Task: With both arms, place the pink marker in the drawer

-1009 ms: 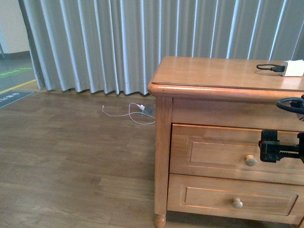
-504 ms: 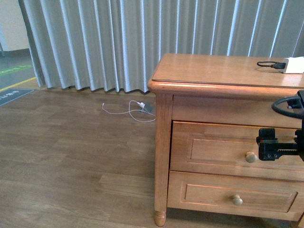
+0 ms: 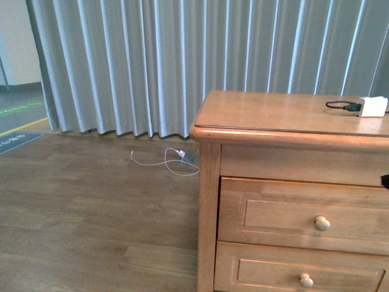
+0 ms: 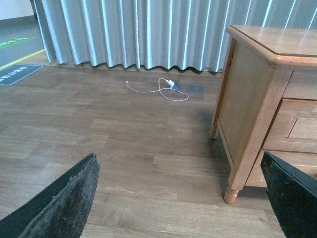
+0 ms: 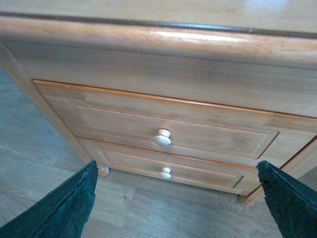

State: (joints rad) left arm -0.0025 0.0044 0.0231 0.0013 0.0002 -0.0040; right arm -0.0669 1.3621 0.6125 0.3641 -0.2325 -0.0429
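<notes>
Right wrist view shows my right end effector [image 5: 176, 198] spread wide, empty, so I'd centre on the drawer [image 5: 163, 129] knob [image 5: 162, 138] before closing.

The honey-brown wooden dresser's taller top drawer [image 3: 304, 216] is shut; open wood-plank floor [image 3: 91, 213] is seen beside it.

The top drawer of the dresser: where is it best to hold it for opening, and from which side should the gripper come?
Grip the round pale knob at the middle of the top drawer, coming straight at the front. The panel is shut and flat, so the knob looks like the only part that sticks out. The open right gripper could close around it.
</notes>
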